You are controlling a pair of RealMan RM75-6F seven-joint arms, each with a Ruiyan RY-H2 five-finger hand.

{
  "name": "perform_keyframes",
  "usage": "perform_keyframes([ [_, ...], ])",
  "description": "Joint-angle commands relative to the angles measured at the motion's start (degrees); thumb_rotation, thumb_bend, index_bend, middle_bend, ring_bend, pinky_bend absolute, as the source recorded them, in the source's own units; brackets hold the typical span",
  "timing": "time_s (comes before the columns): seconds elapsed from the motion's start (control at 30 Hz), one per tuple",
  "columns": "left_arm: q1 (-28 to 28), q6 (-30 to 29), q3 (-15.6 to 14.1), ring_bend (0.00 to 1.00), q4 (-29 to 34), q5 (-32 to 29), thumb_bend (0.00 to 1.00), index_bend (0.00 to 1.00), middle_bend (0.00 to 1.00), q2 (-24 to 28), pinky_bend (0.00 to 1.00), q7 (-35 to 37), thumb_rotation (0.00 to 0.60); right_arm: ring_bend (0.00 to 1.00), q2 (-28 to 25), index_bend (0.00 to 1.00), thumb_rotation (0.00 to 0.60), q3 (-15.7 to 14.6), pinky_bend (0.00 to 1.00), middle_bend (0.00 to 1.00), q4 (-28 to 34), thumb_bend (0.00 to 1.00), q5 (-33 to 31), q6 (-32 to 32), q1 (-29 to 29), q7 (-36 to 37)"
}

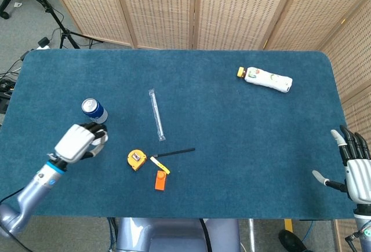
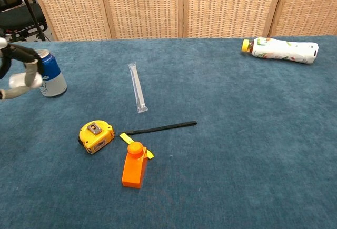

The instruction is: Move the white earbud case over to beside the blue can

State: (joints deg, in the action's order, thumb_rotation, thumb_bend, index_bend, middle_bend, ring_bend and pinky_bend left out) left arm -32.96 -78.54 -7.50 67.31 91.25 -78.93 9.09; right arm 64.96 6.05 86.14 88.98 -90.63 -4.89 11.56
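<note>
The blue can (image 1: 94, 110) (image 2: 51, 73) stands upright at the table's left side. My left hand (image 1: 78, 142) (image 2: 15, 65) hovers just in front of the can, toward the near edge, with its fingers curled around the white earbud case (image 2: 24, 80). The chest view shows the case at the frame's left edge, close beside the can; in the head view the hand hides most of it. My right hand (image 1: 355, 172) hangs at the table's right edge with its fingers spread and nothing in it.
A clear plastic sleeve (image 1: 156, 115) lies right of the can. Toward the front are a yellow tape measure (image 1: 136, 159), a black stick (image 1: 177, 151) and an orange block (image 1: 160, 179). A white bottle (image 1: 268, 79) lies at the back right.
</note>
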Motion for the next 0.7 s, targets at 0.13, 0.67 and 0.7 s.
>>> perform_keyframes([
  [0.13,5.0,-0.5,-0.3,0.44,-15.3,-0.9,0.42,0.64,0.45,-5.2,0.64,8.1,0.600,0.00,0.0,0.00,0.600,-0.2,0.00,0.00,0.2,0.00,0.3,-0.1,0.0,-0.1],
  [0.67,3.7,6.3,2.4,0.44,-36.9,-1.2,0.40,0.64,0.45,-19.6,0.64,17.3,0.600,0.00,-0.3,0.00,0.600,0.1,0.00,0.00,0.1,0.00,-0.3,0.1,0.1,0.9],
  [0.7,3.4,6.8,2.6,0.44,-37.9,-1.1,0.39,0.64,0.45,-20.5,0.64,17.3,0.600,0.00,-0.4,0.00,0.600,0.1,0.00,0.00,0.1,0.00,-0.4,0.1,0.1,1.1],
])
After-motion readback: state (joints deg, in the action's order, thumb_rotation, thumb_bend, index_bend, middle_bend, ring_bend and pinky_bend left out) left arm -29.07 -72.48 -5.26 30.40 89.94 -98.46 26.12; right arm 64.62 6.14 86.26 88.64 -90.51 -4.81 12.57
